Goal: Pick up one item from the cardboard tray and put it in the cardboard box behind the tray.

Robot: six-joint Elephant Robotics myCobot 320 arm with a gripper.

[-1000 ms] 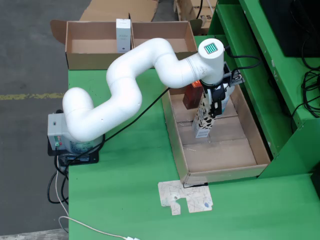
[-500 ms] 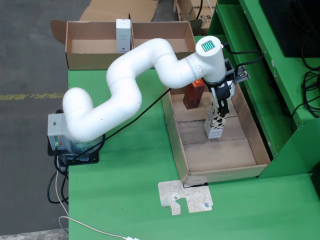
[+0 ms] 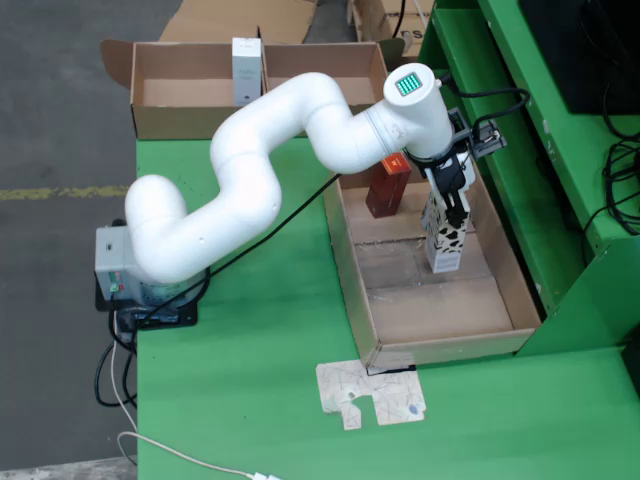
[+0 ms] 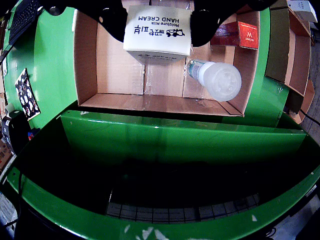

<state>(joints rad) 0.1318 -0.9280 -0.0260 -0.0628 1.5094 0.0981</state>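
My gripper point(image 3: 447, 215) is shut on a white hand cream box with black cow spots point(image 3: 444, 240), holding it upright over the right half of the cardboard tray point(image 3: 350, 270). The wrist view shows that box point(image 4: 157, 32) end-on between my two black fingers point(image 4: 112, 20). A red-brown box point(image 3: 388, 188) stands in the tray's far end, and the wrist view shows it point(image 4: 235, 34) beside a clear bottle with a white cap point(image 4: 217, 80) standing in the tray. The open cardboard box point(image 3: 200, 118) sits at the table's far edge.
A white carton point(image 3: 246, 70) stands in the far cardboard box. A flattened spotted carton point(image 3: 370, 395) lies on the green table in front of the tray. A raised green frame point(image 3: 560, 200) runs along the tray's right side. Cables hang at right.
The gripper has carried the hand cream box rightward across the tray in the overhead view, and the wrist has turned slightly. The grip stays shut.
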